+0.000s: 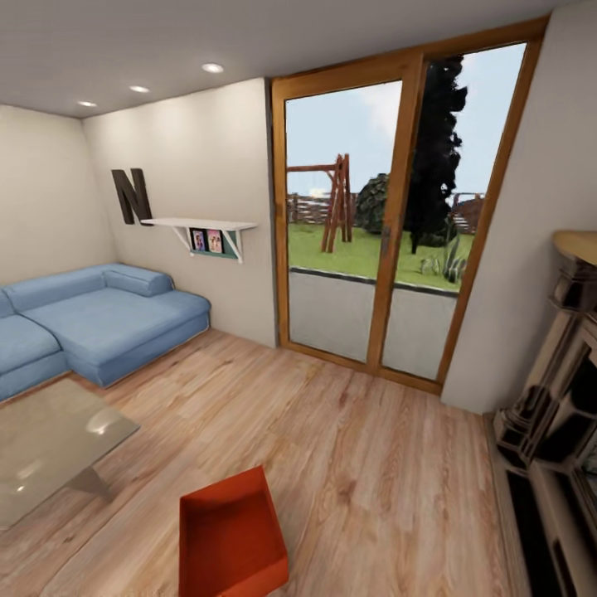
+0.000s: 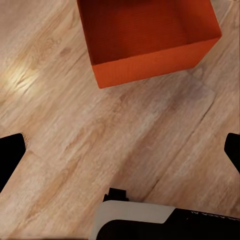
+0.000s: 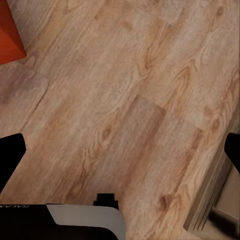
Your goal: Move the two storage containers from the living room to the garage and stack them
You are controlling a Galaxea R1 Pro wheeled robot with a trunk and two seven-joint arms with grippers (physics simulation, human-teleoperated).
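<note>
An orange-red open-topped storage container sits on the light wood plank floor of the living room, low in the head view. The left wrist view looks down on the same container, empty, with bare planks between it and my left gripper. That gripper's black fingertips stand far apart at the picture's sides, open, holding nothing. My right gripper is open too, over bare planks, with a corner of the container off to one side.
A glass-topped coffee table stands left of the container, with a blue corner sofa behind it. Wood-framed glass doors fill the far wall. A fireplace surround lines the right side; its base edge lies near my right gripper.
</note>
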